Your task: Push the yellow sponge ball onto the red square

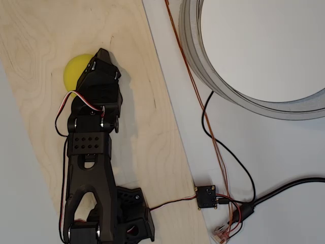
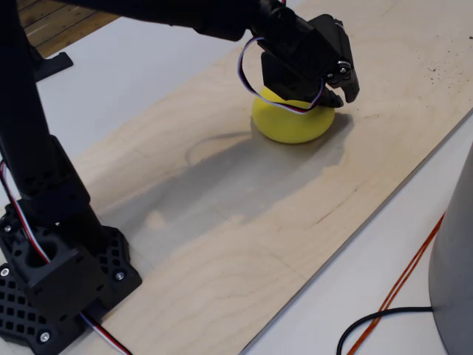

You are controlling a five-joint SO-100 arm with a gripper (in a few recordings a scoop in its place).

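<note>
The yellow sponge ball [image 1: 76, 69] lies on the far part of the pale wooden board [image 1: 142, 127], and its right side is covered by the arm's head. My black gripper [image 1: 103, 53] reaches over the ball's top, with its tip just past the ball's upper right edge. In the fixed view the ball [image 2: 292, 123] sits under the gripper [image 2: 346, 90], whose jaws look pressed together with nothing between them. The gripper body rests on or just above the ball's top. The red square is hidden or out of view.
The arm's base [image 2: 52, 288] stands at the board's near end. Right of the board, on the white table, stand a large grey ring-shaped drum [image 1: 244, 96], black and orange cables [image 1: 213, 132], and a small black circuit box [image 1: 206, 196].
</note>
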